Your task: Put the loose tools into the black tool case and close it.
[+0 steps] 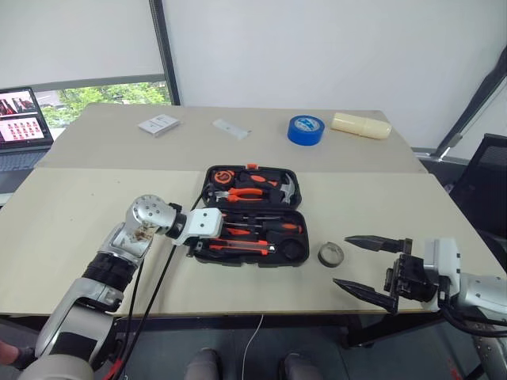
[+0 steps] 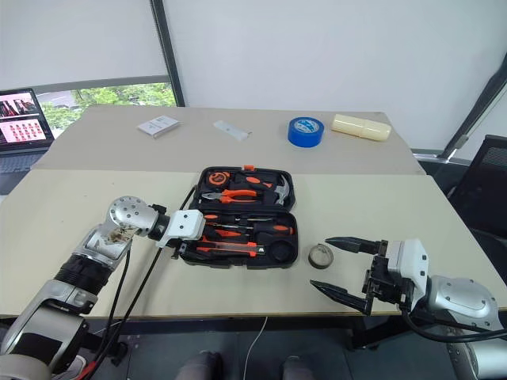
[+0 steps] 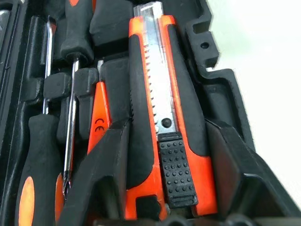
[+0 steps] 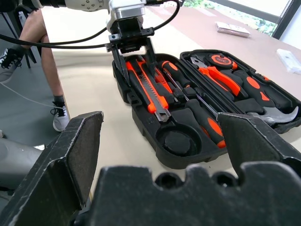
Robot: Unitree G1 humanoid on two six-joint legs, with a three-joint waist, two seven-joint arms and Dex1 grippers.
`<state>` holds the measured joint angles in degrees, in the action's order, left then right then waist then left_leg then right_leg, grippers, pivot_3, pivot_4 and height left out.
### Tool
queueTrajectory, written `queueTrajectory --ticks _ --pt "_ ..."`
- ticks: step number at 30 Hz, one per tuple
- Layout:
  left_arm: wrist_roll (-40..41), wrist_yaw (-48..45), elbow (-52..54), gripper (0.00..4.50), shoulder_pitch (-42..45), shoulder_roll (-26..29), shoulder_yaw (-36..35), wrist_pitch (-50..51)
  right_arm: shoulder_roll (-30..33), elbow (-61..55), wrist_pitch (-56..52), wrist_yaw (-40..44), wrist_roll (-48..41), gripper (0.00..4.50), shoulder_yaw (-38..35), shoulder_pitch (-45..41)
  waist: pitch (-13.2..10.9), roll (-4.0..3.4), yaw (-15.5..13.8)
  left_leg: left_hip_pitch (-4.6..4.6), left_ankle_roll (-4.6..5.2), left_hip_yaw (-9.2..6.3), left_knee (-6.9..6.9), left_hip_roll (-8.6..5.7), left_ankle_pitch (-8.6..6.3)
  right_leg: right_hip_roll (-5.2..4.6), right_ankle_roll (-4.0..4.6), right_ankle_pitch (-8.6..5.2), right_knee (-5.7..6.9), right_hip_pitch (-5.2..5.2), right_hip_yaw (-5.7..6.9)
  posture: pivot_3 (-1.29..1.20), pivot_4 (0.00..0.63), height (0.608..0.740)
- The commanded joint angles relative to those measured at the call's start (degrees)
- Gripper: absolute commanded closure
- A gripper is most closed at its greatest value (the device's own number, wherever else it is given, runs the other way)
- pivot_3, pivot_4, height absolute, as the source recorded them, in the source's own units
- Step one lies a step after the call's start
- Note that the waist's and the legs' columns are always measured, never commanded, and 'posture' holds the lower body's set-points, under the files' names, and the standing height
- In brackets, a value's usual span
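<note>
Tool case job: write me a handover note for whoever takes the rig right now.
Left tool: fingers apart, straddling the utility knife, which lies in its slot in the black tool case; no grip seen.
Right tool: wide open, empty, hovering near the table's front edge.
Done: screwdrivers and knife sit in the open case.
Left: the small tape ring lies on the table right of the case; the round slot is empty. Seat it, withdraw the left tool, close the lid.
</note>
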<state>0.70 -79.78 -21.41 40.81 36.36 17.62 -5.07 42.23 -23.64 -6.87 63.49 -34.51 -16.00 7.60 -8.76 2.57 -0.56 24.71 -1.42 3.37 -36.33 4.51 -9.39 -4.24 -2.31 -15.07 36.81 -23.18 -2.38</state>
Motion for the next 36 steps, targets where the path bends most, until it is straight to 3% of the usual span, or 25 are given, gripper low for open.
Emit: queueTrajectory --ticks 1,2,6,9,13,22,36 --pt "3.58 -2.05 -1.42 0.30 0.11 -0.74 -2.12 -4.90 0.06 -1.42 0.43 -0.08 -0.45 0.00 -0.03 -0.71 0.00 0.00 0.15 0.01 0.01 0.00 0.02 0.00 -0.01 0.01 0.03 0.01 -0.01 -0.01 -0.01 0.00 0.150 0.740" --pt "5.08 -2.96 -2.62 0.06 0.57 -0.83 -3.31 -6.06 0.11 -1.25 0.40 -0.04 -0.48 0.00 0.01 -0.90 0.00 0.00 0.17 0.01 0.02 0.00 0.02 0.00 -0.01 0.01 0.05 0.01 -0.01 -0.01 -0.01 0.00 0.150 0.740" --pt "14.87 -8.07 -5.57 0.06 2.63 -1.65 -9.38 0.62 0.46 -0.12 0.54 0.49 -0.62 0.00 -0.16 -1.54 -0.01 0.01 0.18 0.02 0.04 -0.02 0.02 0.00 -0.02 0.03 0.16 0.06 0.03 -0.04 0.01 0.00 0.150 0.740" --pt "17.61 -9.76 -6.50 0.06 3.23 -2.37 -11.17 2.81 0.32 0.68 0.74 0.64 -0.43 0.00 -0.01 -2.00 -0.01 0.01 0.06 0.02 0.04 -0.03 -0.03 0.00 -0.02 0.02 0.11 0.03 0.06 -0.02 0.02 0.00 0.150 0.740" --pt "15.85 -8.09 -6.31 1.15 1.27 -4.18 -10.29 1.63 -0.22 1.33 0.94 0.38 -0.16 0.00 0.44 -2.61 -0.01 0.01 -0.10 0.02 0.04 -0.05 -0.14 -0.03 -0.02 0.01 0.05 0.03 0.07 0.06 0.00 0.00 0.150 0.740" --pt "10.78 -4.99 -7.44 4.47 -1.66 -5.93 -7.49 -2.70 -0.92 0.69 0.78 -0.47 0.16 0.00 0.75 -2.00 -0.01 0.01 -0.03 0.03 0.04 -0.09 -0.15 -0.04 -0.02 0.04 0.16 0.09 0.14 0.03 -0.01 0.00 0.150 0.740" --pt "0.46 0.81 -11.22 4.47 -4.17 -6.29 -1.39 -2.82 -0.92 -1.15 0.01 -1.61 -0.44 0.00 0.14 0.91 0.10 -0.14 -0.18 -0.09 0.05 -0.14 -0.34 -0.09 -0.01 -0.01 -0.06 -0.04 0.14 0.29 -0.02 0.00 0.150 0.740"
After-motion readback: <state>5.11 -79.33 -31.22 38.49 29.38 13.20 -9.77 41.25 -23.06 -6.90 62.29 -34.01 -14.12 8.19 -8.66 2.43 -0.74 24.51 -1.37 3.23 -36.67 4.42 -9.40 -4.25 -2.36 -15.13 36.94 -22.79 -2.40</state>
